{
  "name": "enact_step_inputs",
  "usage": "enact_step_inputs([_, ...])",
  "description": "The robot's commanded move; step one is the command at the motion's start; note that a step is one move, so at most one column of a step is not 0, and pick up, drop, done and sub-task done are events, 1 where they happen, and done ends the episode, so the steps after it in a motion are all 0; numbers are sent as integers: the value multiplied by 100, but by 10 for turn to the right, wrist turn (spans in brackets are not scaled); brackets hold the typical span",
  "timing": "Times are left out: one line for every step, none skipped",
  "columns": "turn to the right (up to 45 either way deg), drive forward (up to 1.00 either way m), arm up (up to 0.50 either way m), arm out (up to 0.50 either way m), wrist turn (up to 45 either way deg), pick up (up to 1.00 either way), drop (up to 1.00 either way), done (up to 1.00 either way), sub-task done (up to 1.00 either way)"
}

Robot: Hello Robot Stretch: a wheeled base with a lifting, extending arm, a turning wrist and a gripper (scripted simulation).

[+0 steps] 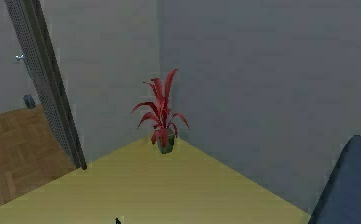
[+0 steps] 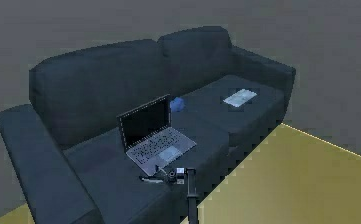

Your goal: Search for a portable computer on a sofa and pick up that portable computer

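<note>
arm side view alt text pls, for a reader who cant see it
An open laptop sits on the seat of a dark blue sofa, with the robot's gripper just below it in the picture; whether it holds anything cannot be told. Farther along the seat lie a small blue object and a flat pale grey item.

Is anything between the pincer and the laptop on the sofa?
Nothing visible does. The pincer shows right at the laptop's near edge; the blue thing and the pale flat thing lie farther back on the sofa.
</note>
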Motion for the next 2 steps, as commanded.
enact_step_inputs([0,0,0,0,0,100,0,0,0])
enact_step_inputs([0,0,10,0,0,0,0,0,0])
